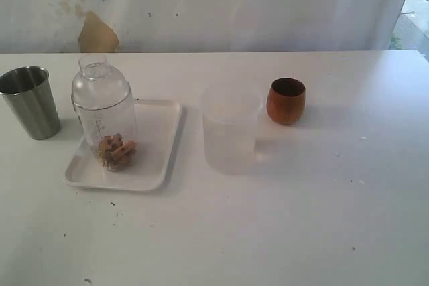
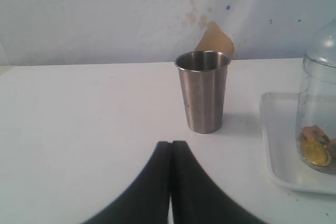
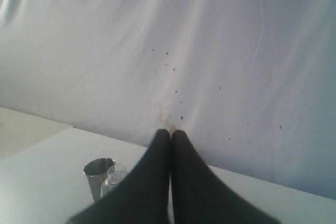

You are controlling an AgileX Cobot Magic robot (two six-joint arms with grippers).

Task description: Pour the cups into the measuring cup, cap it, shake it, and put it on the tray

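Observation:
The clear measuring cup (image 1: 110,135) stands on the white tray (image 1: 157,145), its domed top (image 1: 99,84) seated on it and brown bits at its bottom. The steel tumbler (image 1: 30,102) stands upright left of the tray. The reddish-brown wooden cup (image 1: 285,100) stands upright to the right. Neither arm shows in the exterior view. My left gripper (image 2: 171,143) is shut and empty, a short way in front of the steel tumbler (image 2: 202,90), with the tray (image 2: 278,145) and measuring cup (image 2: 317,124) beside it. My right gripper (image 3: 171,131) is shut and empty, up off the table, with the tumbler (image 3: 98,177) far beyond it.
A frosted translucent plastic cup (image 1: 231,128) stands between the tray and the wooden cup. A white curtain (image 1: 214,5) closes off the back of the white table (image 1: 301,219), with a brown stain (image 1: 98,33) behind the tray.

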